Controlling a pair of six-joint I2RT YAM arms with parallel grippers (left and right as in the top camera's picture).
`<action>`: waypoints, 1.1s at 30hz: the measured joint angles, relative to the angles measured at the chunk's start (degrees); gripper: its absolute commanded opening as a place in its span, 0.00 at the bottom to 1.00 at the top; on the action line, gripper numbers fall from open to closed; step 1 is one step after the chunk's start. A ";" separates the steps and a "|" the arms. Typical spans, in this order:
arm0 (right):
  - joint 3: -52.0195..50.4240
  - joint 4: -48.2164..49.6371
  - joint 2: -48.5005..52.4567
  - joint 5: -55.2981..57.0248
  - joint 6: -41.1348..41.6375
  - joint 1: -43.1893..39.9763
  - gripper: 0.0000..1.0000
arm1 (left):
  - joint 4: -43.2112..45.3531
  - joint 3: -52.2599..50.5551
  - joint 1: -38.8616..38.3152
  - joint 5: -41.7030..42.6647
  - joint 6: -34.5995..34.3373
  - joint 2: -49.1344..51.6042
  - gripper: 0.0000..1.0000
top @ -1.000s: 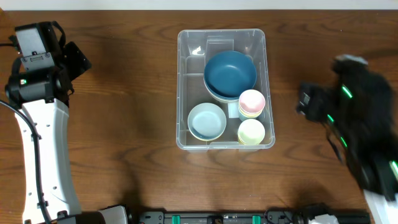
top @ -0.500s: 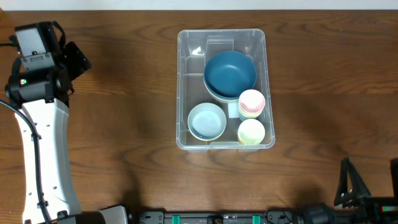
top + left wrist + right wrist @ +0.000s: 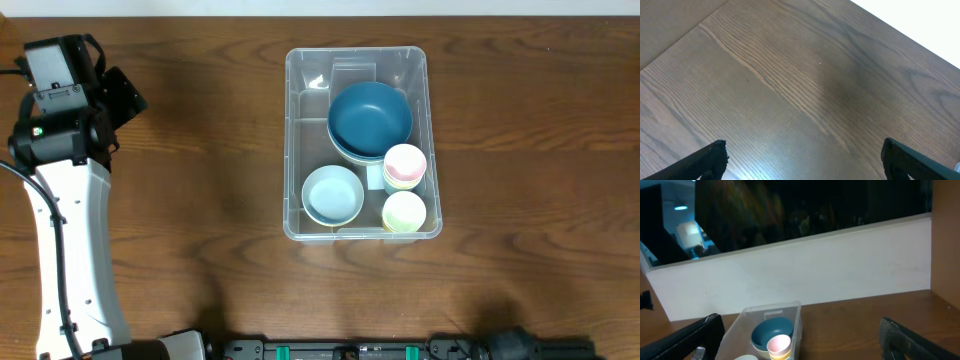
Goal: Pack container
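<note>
Looking down, we are seeing one container sitting mid-desk, and we are counting four stacks of bowls and cups inside it, topped by one dark blue bowl, one light blue bowl, one pink cup and one yellow-green cup. The left gripper is hanging over bare desk, fingers spread wide. The right gripper is spread wide too, facing the container from well back.
</note>
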 measured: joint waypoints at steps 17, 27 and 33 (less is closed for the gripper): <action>-0.15 -8.31 -0.52 0.09 -2.84 0.00 0.99 | 0.00 0.00 0.00 0.00 0.00 0.00 0.98; -0.15 -15.06 -0.55 0.26 -2.97 0.00 0.99 | 0.00 0.00 0.00 0.00 0.00 0.00 0.98; -0.22 -23.67 -0.52 0.26 -2.97 0.00 0.99 | 0.00 0.00 0.00 0.00 0.00 0.00 0.98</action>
